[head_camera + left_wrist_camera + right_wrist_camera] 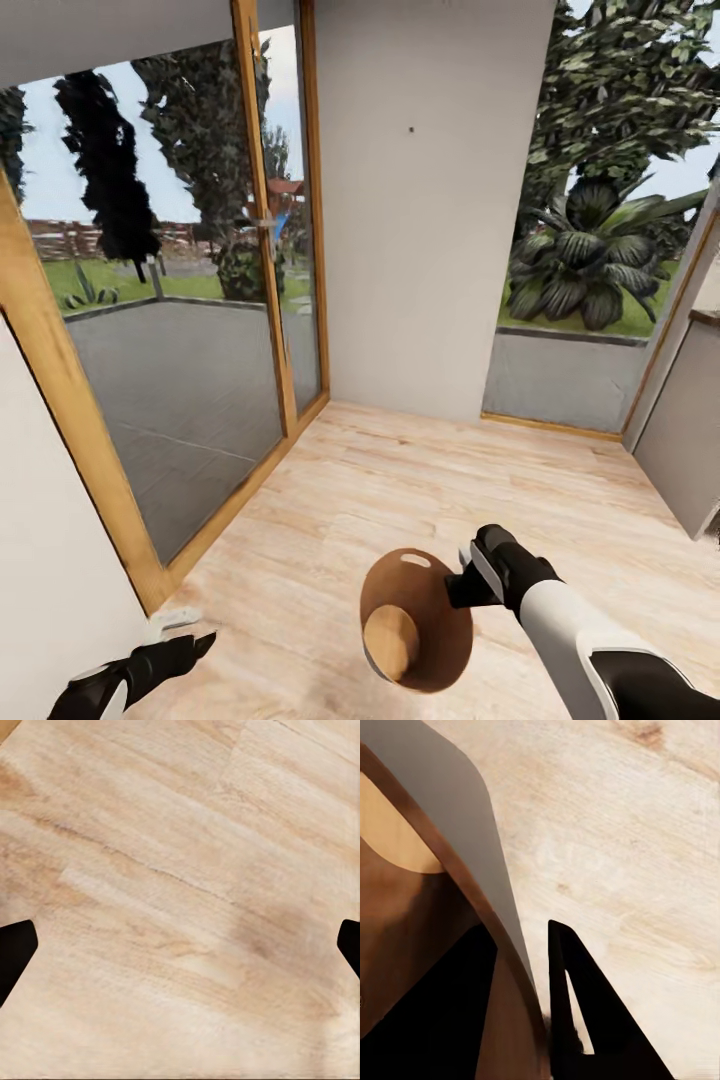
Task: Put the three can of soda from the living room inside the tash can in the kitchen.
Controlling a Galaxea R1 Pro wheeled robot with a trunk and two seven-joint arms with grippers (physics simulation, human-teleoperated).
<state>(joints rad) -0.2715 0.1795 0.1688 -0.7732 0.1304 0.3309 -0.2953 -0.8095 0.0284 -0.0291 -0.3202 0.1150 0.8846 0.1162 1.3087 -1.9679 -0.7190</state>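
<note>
From the head view, the trash can (pixel 415 620) is held near the lower middle of the scene, over the wood floor (pixel 400 480). It is tilted, so its long axis leans: the open mouth faces up and toward the camera, the coppery-brown inside shows, and the pale round bottom sits low on the left side of the opening. The oval handle slot is at the far rim. The right gripper (pixel 462 585) is clamped on the rim at the can's right side, with the white and black arm running down to the lower right corner. The left gripper (pixel 190 645) hovers low at the left, close to the floor, with its fingers spread apart and nothing between them.

The room is a bare corner: light plank flooring, a plain grey wall (pixel 430 200) straight ahead, a tall wood-framed glass door (pixel 180 330) at the left looking onto a paved terrace and dark trees, and a window at the right with a broad-leaved garden plant (pixel 590 260) behind it. A grey cabinet (pixel 690 440) edges in at the far right.

In the left wrist view, two black fingertips (pixel 15 952) stand wide apart at the sides, over bare wood planks.

In the right wrist view, the trash can's wall (pixel 472 840) passes between the two black fingers (pixel 577 1005): one lies inside against the brown lining, the other outside against the beige-grey skin, pinching the rim. Wood floor lies beyond.
</note>
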